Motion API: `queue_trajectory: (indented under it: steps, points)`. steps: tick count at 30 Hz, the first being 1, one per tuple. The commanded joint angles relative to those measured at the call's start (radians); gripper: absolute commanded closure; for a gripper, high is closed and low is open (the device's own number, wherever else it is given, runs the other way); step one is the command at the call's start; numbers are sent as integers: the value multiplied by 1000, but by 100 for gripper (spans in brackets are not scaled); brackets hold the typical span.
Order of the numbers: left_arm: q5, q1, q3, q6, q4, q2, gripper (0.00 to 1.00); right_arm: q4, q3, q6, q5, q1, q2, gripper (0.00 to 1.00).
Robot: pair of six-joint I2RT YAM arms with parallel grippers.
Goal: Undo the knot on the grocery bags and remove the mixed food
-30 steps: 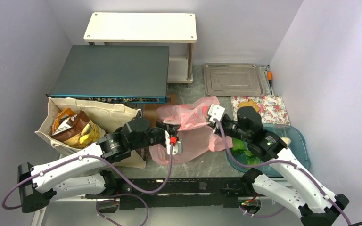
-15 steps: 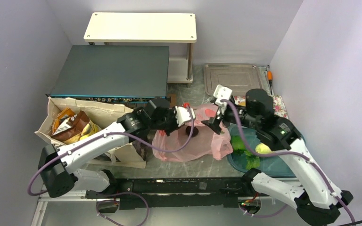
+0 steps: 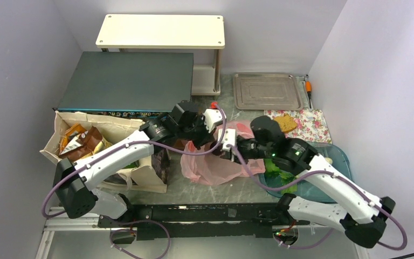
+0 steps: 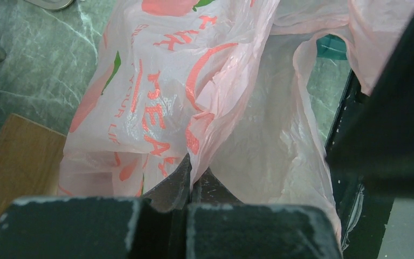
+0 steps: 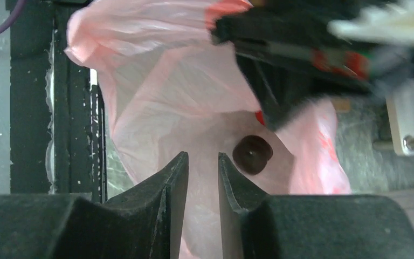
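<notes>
Pink bag: dark fruit inside | left gripper clamps it | right gripper ajar

Seen from above, the two arms met over the pink bag and hid its mouth. In the left wrist view a dark blurred shape blocked the right side, and the bag's top ran off the edge. In the right wrist view the left tool was a blur across the top; a dark round thing inside the bag was too unclear to name. The left arm covered part of the tote.
</notes>
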Motion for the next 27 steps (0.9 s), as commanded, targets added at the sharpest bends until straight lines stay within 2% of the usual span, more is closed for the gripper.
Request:
queue_trajectory:
  steps: [1,3,5,7,10,14,20,27]
  points:
    - [40,20,47,-34,-1,7,100,130,-23,-102,139,96,34,75]
    - [51,30,49,-32,-3,7,100,182,-115,-130,190,97,10,79]
    - [74,44,49,-32,-6,8,100,317,-260,-159,253,97,-62,79]
    - [89,53,56,-27,-10,13,100,462,-393,-181,312,97,-113,73]
    - [104,56,72,-14,-14,20,100,604,-491,-192,395,97,-87,65]
    - [109,59,99,5,-30,31,100,740,-551,-154,424,91,-24,55]
    - [122,67,116,4,-54,48,100,815,-585,-72,409,83,70,29]
    - [141,72,109,-12,-55,50,100,915,-631,-30,432,49,149,18]
